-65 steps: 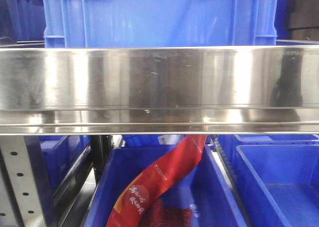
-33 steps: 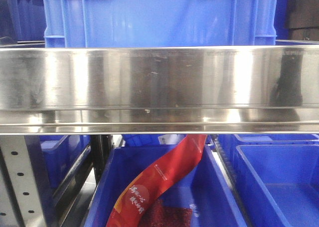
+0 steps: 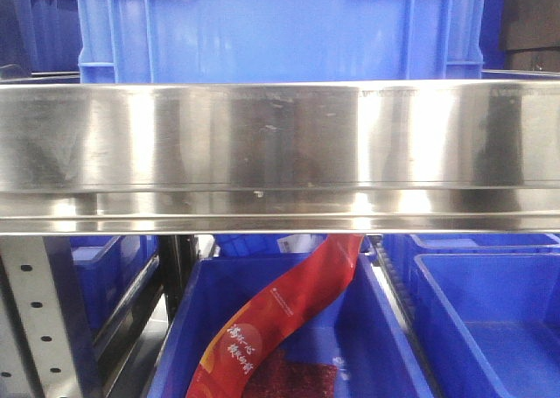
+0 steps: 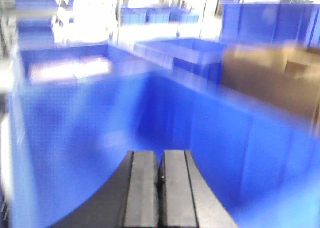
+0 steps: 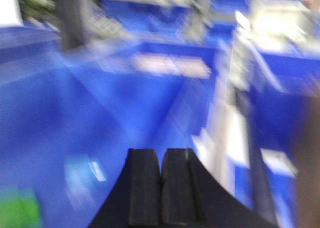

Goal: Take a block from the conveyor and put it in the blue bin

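My left gripper (image 4: 160,160) is shut with nothing between its grey pads. It hangs over the inside of a large blue bin (image 4: 90,138). My right gripper (image 5: 161,158) is also shut and empty, above a blue bin (image 5: 100,118) in a view smeared by motion. A blurred green patch (image 5: 17,210) lies at the lower left there; I cannot tell what it is. No block shows clearly, and the conveyor belt is out of view. In the front view another blue bin (image 3: 280,31) stands behind a shiny steel rail (image 3: 280,153). Neither gripper shows there.
Under the steel rail stand more blue crates (image 3: 490,319), one holding a red packet (image 3: 280,315). A perforated metal post (image 3: 39,319) is at the lower left. A brown cardboard box (image 4: 272,77) sits right of the left arm's bin. Several blue crates fill the background.
A dark reflection at the right end of the steel rail has faded away. Nothing else in the front view has moved.
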Motion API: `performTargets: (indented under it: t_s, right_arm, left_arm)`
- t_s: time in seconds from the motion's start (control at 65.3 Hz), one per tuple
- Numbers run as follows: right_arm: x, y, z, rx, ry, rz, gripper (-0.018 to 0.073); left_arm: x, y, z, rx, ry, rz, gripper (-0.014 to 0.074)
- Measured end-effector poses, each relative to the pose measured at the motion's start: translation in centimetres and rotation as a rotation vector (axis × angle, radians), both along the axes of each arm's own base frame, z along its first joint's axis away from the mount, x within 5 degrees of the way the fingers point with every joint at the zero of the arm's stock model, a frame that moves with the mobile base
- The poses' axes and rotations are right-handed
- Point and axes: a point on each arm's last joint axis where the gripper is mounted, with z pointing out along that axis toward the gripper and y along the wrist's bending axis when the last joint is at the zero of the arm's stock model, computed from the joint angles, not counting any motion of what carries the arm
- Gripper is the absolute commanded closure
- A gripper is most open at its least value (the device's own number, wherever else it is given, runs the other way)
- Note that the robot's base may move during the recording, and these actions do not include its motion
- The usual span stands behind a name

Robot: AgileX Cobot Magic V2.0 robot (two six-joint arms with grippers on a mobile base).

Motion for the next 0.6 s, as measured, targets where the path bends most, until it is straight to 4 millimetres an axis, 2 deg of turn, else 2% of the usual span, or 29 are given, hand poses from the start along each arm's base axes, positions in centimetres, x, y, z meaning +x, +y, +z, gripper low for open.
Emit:
performTargets:
  t_s: [0.199, 0.414, 0.598]
  right_arm:
    - [-5.5, -1.9, -2.9, 0.008, -0.027, -0.023, 0.0721]
    - [-10.5, -3.1, -6.2, 0.022, -0.080, -0.024, 0.0721]
    - [-13.9, -3.9, -6.6, 0.047, -0.179, -0.023, 0.0721]
  left_arm:
    - [-3.9, 3.0, -4.2, -0.033, 0.076, 0.046, 0.0707]
    - [-8.0, 6.8, -7.5, -0.068, 0.087, 0.149, 0.0707]
    - [-10.8, 8.3, -9.0, -0.089, 0.047, 0.181, 0.0707]
